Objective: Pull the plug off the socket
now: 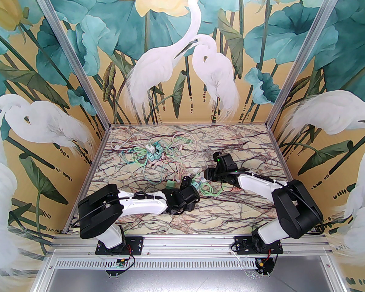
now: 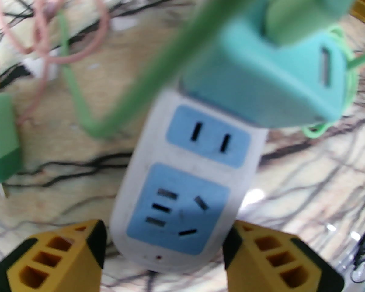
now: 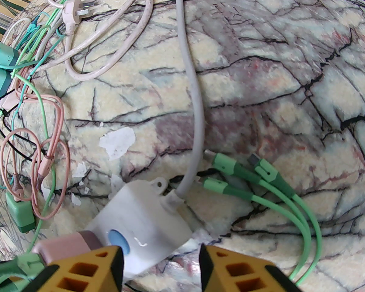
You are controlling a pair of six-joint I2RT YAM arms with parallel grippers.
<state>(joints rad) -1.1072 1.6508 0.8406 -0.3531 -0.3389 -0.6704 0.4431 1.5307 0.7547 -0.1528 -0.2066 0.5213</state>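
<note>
The socket [image 2: 185, 187] looks smooth plastic, the blurred plug [image 2: 261, 81] perhaps matt plastic.

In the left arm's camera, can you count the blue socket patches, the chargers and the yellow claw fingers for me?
Blue socket patches showing on the white power strip: 2
Chargers: 2, a teal charger on the strip's far end and a dark green charger lying on the table
Yellow fingers of the left claw: 2
Total: 6

Teal plug [image 2: 261, 81] blurred; green cable [image 2: 170, 56] blurred, cut off at top edge.
</note>
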